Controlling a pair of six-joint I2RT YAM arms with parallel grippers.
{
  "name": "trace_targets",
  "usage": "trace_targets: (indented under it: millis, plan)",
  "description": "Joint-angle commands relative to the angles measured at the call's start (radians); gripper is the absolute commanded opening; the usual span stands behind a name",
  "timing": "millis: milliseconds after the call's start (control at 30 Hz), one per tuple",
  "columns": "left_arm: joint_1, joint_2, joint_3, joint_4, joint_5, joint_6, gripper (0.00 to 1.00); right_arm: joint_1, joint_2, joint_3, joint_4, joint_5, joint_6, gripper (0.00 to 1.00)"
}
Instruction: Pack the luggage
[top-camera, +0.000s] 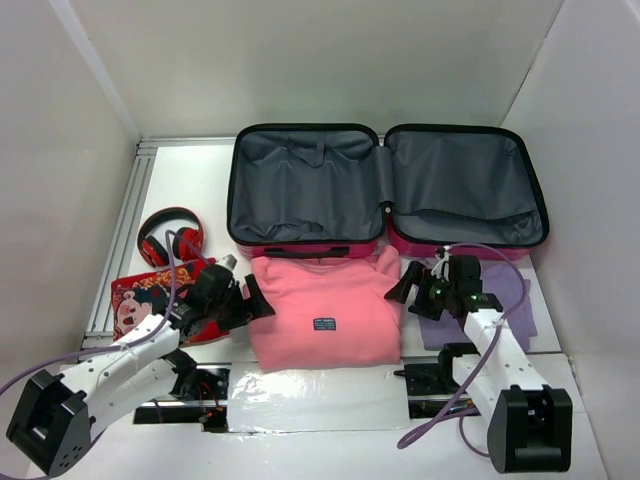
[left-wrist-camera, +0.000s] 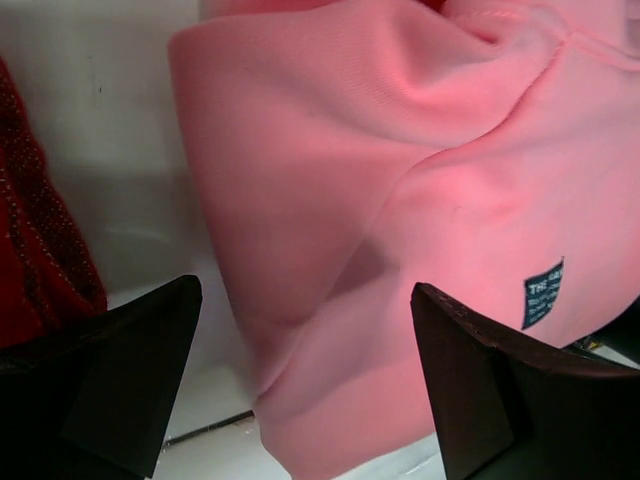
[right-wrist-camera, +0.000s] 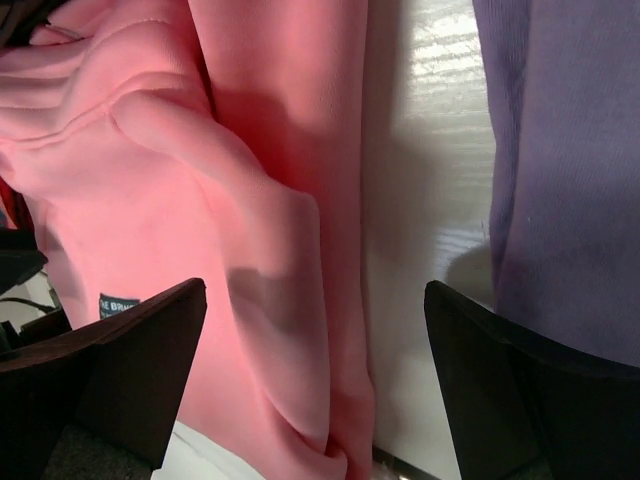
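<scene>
Since the left gripper (left-wrist-camera: 305, 292) and right gripper (right-wrist-camera: 315, 290) are spread beside the top (top-camera: 320, 300), a weak pinch could drop it before the luggage (top-camera: 305, 185).

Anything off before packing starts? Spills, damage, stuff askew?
Nothing stands out. The luggage lies open flat, both halves empty. The pink sweatshirt sits folded in front of it, slightly rumpled at its far right corner. The left gripper and right gripper are open over its side edges.
</scene>
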Motion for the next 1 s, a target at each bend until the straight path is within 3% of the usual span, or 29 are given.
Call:
trace_targets:
  millis: [0, 333, 533, 633, 767, 800, 833, 867, 900, 933, 967]
  plan:
    - [-0.019, -0.02, -0.047, 0.121, -0.032, -0.04, 0.99, 0.018, 0.032, -0.017, 0.111, -0.02, 0.003, 0.96]
    - [-0.105, 0.04, -0.153, 0.282, -0.153, -0.099, 0.99, 0.102, 0.075, -0.12, 0.266, 0.021, 0.055, 0.94]
    - [-0.124, 0.051, -0.153, 0.264, -0.199, -0.111, 0.95, 0.156, 0.173, -0.152, 0.358, 0.053, 0.064, 0.84]
    - [-0.124, 0.051, -0.162, 0.298, -0.21, -0.091, 0.9, 0.196, 0.215, -0.163, 0.398, 0.064, 0.075, 0.73]
    - [-0.124, 0.072, -0.173, 0.353, -0.21, -0.08, 0.73, 0.234, 0.235, -0.172, 0.409, 0.093, 0.093, 0.36]
    - [-0.124, 0.086, -0.173, 0.353, -0.21, -0.08, 0.61, 0.234, 0.235, -0.172, 0.409, 0.093, 0.093, 0.25]
    - [-0.124, 0.097, -0.173, 0.353, -0.21, -0.08, 0.51, 0.248, 0.235, -0.172, 0.409, 0.093, 0.093, 0.08]
    - [-0.136, 0.097, -0.173, 0.353, -0.21, -0.08, 0.41, 0.261, 0.221, -0.172, 0.409, 0.107, 0.104, 0.0]
    - [-0.148, 0.097, -0.16, 0.353, -0.21, -0.059, 0.21, 0.275, 0.197, -0.172, 0.381, 0.107, 0.113, 0.0]
    - [-0.148, 0.082, -0.16, 0.353, -0.21, -0.059, 0.07, 0.275, 0.197, -0.172, 0.367, 0.107, 0.113, 0.0]
    - [-0.159, 0.068, -0.145, 0.344, -0.21, -0.05, 0.0, 0.289, 0.159, -0.163, 0.353, 0.107, 0.113, 0.0]
